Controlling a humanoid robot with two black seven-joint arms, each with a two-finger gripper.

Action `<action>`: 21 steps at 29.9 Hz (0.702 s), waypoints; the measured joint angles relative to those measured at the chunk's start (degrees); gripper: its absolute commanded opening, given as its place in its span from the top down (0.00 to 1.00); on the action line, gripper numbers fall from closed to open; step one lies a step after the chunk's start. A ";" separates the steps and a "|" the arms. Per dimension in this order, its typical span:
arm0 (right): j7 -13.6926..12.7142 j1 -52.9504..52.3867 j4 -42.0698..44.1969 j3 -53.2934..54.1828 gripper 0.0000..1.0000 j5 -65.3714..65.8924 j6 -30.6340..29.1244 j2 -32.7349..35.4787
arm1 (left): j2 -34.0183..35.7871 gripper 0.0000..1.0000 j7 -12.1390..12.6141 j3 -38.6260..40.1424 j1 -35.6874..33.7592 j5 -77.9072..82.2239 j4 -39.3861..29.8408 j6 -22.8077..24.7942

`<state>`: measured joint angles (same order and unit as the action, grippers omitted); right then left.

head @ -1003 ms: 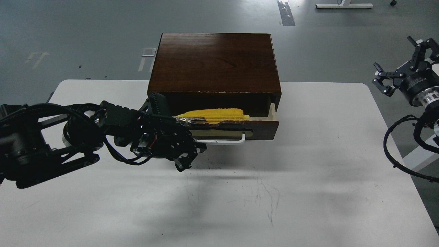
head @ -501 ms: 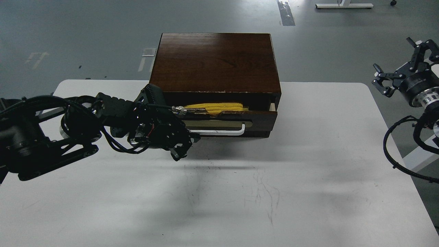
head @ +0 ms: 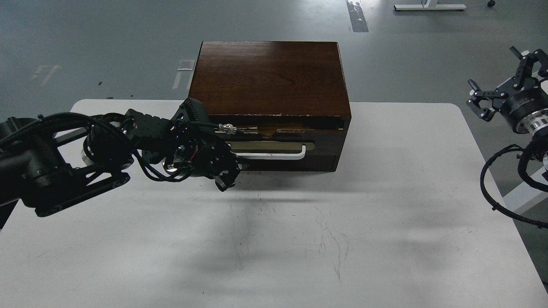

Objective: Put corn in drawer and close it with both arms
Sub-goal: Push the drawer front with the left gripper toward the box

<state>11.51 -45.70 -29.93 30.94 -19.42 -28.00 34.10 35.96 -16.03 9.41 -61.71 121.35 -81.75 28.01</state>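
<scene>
Your left gripper [head: 222,169], jaw state unclear, presses the drawer [head: 282,147] front's left end; right gripper [head: 498,92], spread, hangs far off.

The left end of the drawer [head: 278,143] front is covered by the left gripper [head: 222,169], whose finger spacing cannot be made out. The right arm [head: 520,128] is cut off at the frame's edge.

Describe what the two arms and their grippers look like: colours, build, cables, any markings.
Both arms are black and jointed. The left arm has open strut-like links, a silver wrist ring and looping black cables; its gripper is a dense black block showing bits of red wiring and a silver connector. The right gripper has thin black angular fingers on a black cylinder with faint white lettering, a silver ring, and a coiled black cable.
</scene>
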 measured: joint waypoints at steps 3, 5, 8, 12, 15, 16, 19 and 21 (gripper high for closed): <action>0.00 0.18 0.02 0.00 0.00 0.00 0.00 0.00 | -0.37 1.00 -0.11 0.03 -0.66 -0.92 0.79 0.00; 0.01 0.51 0.01 0.00 0.00 0.00 0.00 -0.02 | -0.45 1.00 -0.13 0.05 -0.82 -1.13 1.08 0.00; 0.01 0.69 -0.04 0.00 0.00 0.00 0.00 -0.28 | -0.53 1.00 -0.14 0.05 -0.98 -1.20 1.52 0.00; 0.25 0.70 -0.05 0.04 0.00 0.00 0.00 -0.45 | -0.52 1.00 -0.15 0.05 -1.02 -1.20 1.75 0.00; 0.42 0.70 -0.07 0.08 0.00 0.00 0.00 -0.48 | -0.52 1.00 -0.15 0.05 -1.03 -1.20 1.80 0.00; 0.42 0.70 -0.07 0.08 0.00 0.00 0.00 -0.48 | -0.52 1.00 -0.15 0.05 -1.04 -1.20 1.85 0.00; 0.42 0.70 -0.06 0.09 0.00 0.00 0.00 -0.48 | -0.63 1.00 -0.15 0.04 -1.04 -1.22 2.49 0.00; 0.43 0.70 -0.05 0.09 0.00 0.00 0.00 -0.48 | -0.96 1.00 -0.15 0.03 -1.04 -1.22 3.05 0.00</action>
<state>11.94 -45.00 -29.98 31.03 -19.42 -28.00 33.62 35.00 -16.18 9.44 -62.76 120.13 -78.70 28.01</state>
